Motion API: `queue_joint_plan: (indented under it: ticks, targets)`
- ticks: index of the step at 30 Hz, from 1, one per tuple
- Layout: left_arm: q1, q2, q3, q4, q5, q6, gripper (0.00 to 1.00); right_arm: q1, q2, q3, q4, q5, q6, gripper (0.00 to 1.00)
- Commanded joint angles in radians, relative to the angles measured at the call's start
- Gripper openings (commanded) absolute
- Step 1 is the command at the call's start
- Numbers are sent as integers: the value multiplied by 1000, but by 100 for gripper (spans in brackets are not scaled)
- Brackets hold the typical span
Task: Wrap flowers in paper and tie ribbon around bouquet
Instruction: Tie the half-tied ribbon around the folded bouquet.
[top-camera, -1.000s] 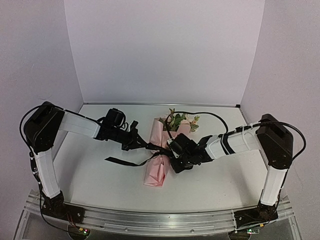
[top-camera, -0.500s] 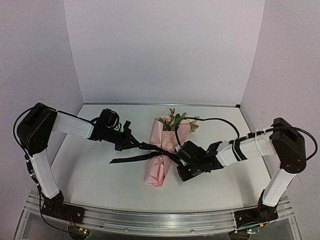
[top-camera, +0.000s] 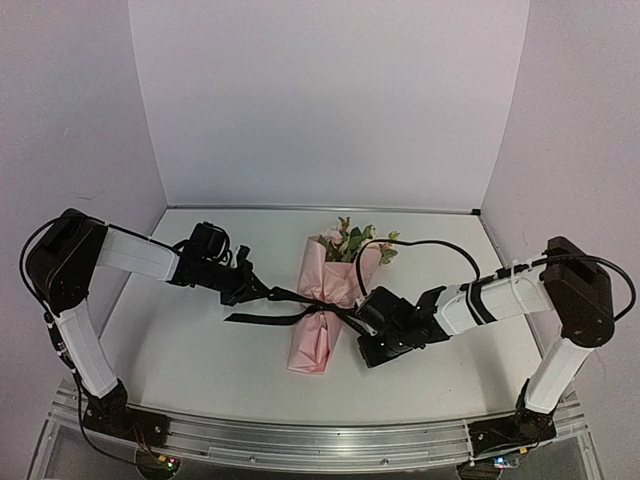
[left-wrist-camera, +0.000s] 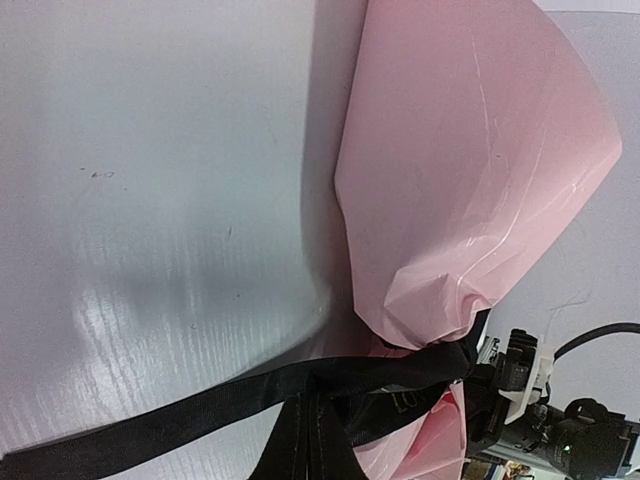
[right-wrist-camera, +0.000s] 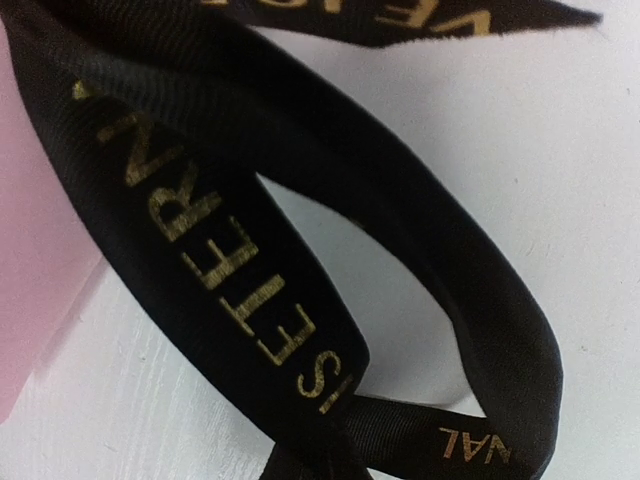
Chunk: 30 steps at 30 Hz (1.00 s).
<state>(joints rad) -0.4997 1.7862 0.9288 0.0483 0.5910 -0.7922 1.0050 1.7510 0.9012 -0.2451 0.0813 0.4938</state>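
Left gripper (top-camera: 258, 292) and right gripper (top-camera: 355, 314) each pinch a loop of the ribbon (top-camera: 290, 296), flanking the bouquet (top-camera: 328, 272) about equally near. It lies mid-tabletop (top-camera: 200, 370), flowers (top-camera: 350, 240) toward the far edge, with the ribbon crossing its waist squarely. Tightening likely needs a pull straight apart.

One high view, two close
The top camera looks down on the tabletop (top-camera: 200, 380); both wrist cameras sit near the ribbon (right-wrist-camera: 180, 200) that all three share.
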Motion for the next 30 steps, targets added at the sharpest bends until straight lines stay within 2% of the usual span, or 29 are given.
queue_joint_plan:
  ticks: [1,9,12,15,18,22,25,30]
  targets:
    - [21,-64,-28,20,-40,-7,0,4,-38,-19,-50,7,9,0]
    - [21,-72,-41,36,-18,13,0,3,-68,-6,-75,-31,-16,1]
    - [20,-62,-35,43,6,23,0,3,-111,7,-76,-55,-21,17]
    - [20,-54,-30,47,23,27,0,0,-159,26,-83,-73,-22,43]
    - [18,-52,-25,51,27,30,0,-27,-215,26,-93,-74,6,53]
    - [18,-50,-25,54,29,30,0,-77,-244,14,-97,-45,13,56]
    - [18,-48,-25,58,31,27,0,-129,-198,28,-99,-73,12,50]
    - [18,-48,-22,58,32,27,0,-143,-100,75,-76,-67,-57,50]
